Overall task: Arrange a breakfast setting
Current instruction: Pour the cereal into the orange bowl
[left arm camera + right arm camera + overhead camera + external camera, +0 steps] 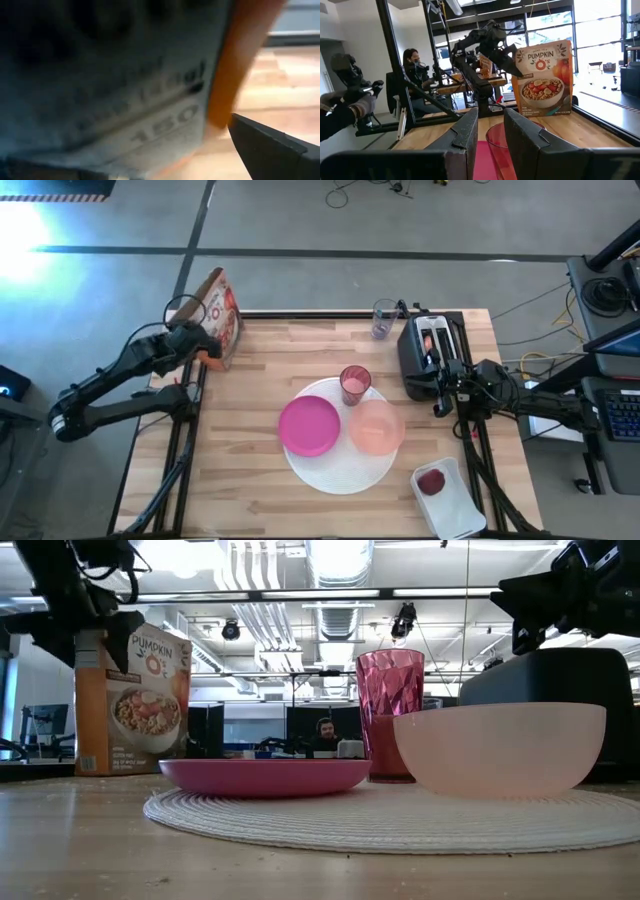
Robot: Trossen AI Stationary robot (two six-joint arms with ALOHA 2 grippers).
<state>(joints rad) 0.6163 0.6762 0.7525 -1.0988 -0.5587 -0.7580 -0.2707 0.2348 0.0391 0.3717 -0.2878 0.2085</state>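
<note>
While the cereal [115,95] fills the left wrist view, its print blurs.

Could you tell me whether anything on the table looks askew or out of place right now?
Yes: the cereal box sits at the table's far left corner, turned at an angle to the edges, well away from the white placemat. The left pincer is around it, open. The bowl appears empty.
</note>
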